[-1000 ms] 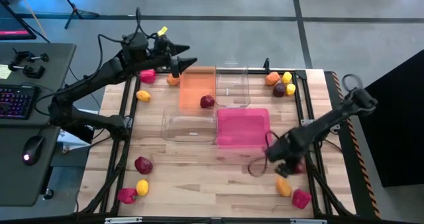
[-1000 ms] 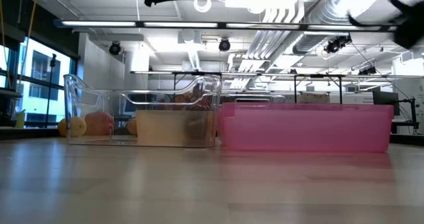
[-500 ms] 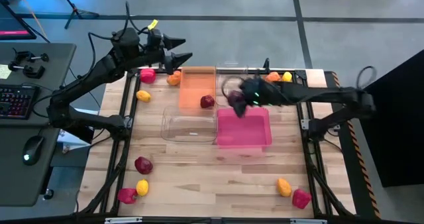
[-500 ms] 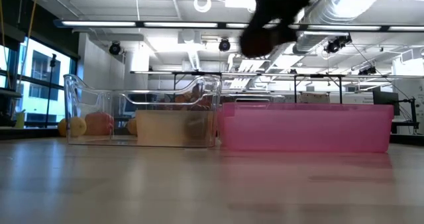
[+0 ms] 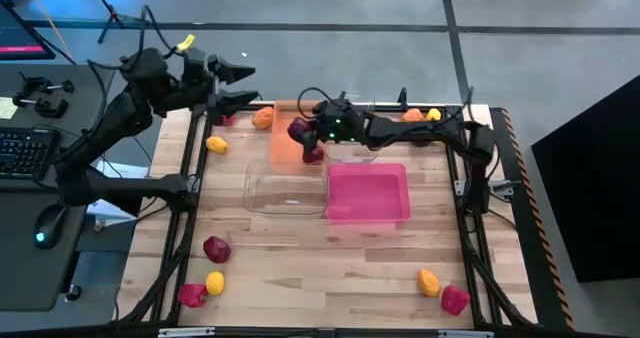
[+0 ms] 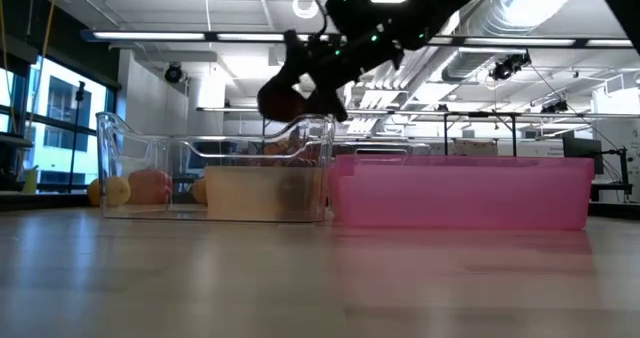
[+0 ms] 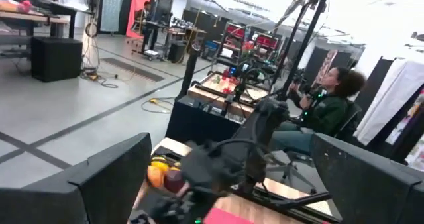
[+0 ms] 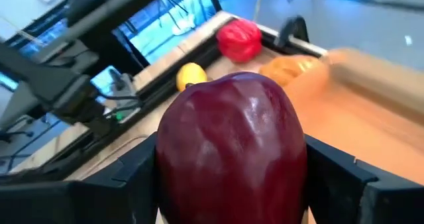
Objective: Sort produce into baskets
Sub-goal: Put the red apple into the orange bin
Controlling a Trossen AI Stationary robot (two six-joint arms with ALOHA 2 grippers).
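Glossy dark maroon toy apple (image 8: 232, 144) up in the air

Clamped tight between both fingers (image 8: 126, 177), over the translucent orange plastic bin (image 5: 290, 133).

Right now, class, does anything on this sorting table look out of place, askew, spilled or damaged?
Nothing stands out. The four baskets sit upright and grouped mid-table, with loose produce lying unsorted near the corners. The right gripper holds a dark maroon toy fruit over the translucent orange plastic bin, which already holds another maroon fruit. The left gripper hangs beyond the table's far-left corner.

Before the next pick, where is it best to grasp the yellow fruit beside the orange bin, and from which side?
Probably from straight above, fingers across the middle of the yellow fruit. It is small and rounded, lying alone on the bare wooden table, with free space on every side but the left, where the black frame rail runs. The left gripper, open, is nearest; the right gripper holds a maroon fruit.
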